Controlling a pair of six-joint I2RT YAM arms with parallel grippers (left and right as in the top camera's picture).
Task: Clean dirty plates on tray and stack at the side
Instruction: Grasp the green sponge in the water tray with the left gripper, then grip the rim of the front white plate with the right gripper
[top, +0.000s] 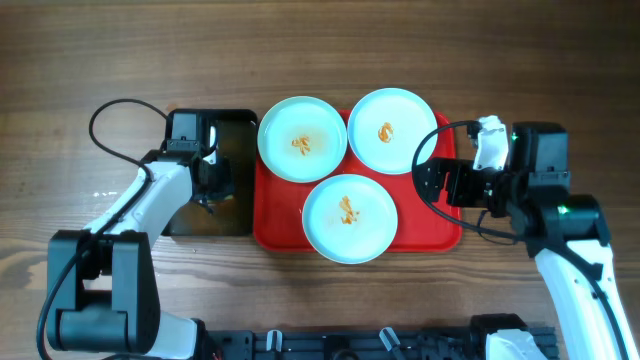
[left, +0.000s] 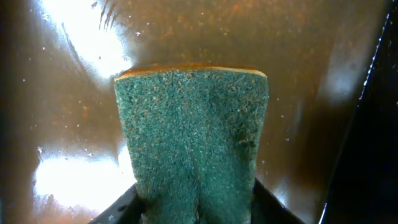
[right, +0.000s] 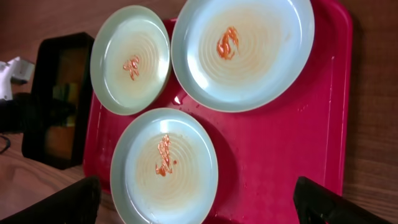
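Observation:
Three pale blue-white plates lie on the red tray (top: 440, 235), each with an orange sauce smear at centre: one at back left (top: 302, 139), one at back right (top: 391, 131), one at the front (top: 349, 217). My left gripper (top: 207, 195) is down inside the black tray and is shut on a green scouring sponge (left: 193, 137) with an orange edge. My right gripper (top: 432, 183) is open and empty over the red tray's right edge. In the right wrist view its jaws (right: 199, 208) straddle the front plate (right: 165, 165); the other plates (right: 130, 59) (right: 242, 50) lie beyond.
The narrower black tray (top: 235, 120) stands left of the red tray (right: 292, 143), touching it; its wet brown floor (left: 311, 93) fills the left wrist view. It also shows in the right wrist view (right: 59, 99). The wooden table (top: 80, 60) surrounds both trays.

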